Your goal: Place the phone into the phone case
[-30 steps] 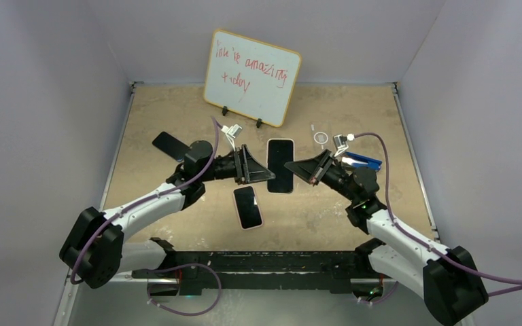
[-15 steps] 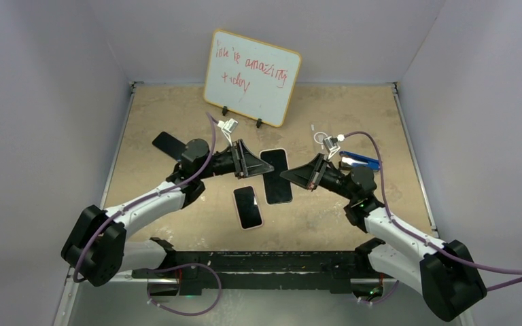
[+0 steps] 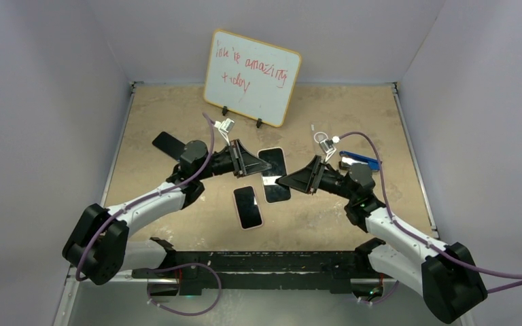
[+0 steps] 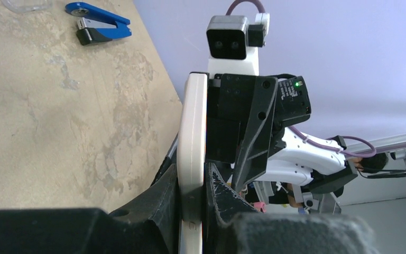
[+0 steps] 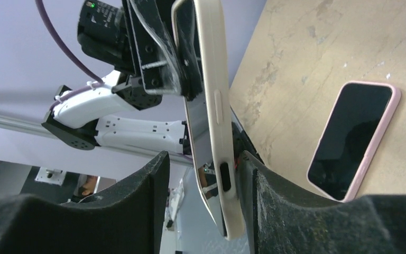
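— Tan mottled table (image 3: 177,109): what hangs above its middle?
— One cream-cased, dark-screened phone (image 3: 272,158), lifted off the surface. The left hand (image 4: 192,185) pinches one end; the right hand (image 5: 202,159) stands spread around the other end.

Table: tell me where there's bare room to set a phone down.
Bare: the far right corner between whiteboard and stapler, and the far left corner beside the whiteboard. Crowded at centre around the raised phone and pink-cased phone.
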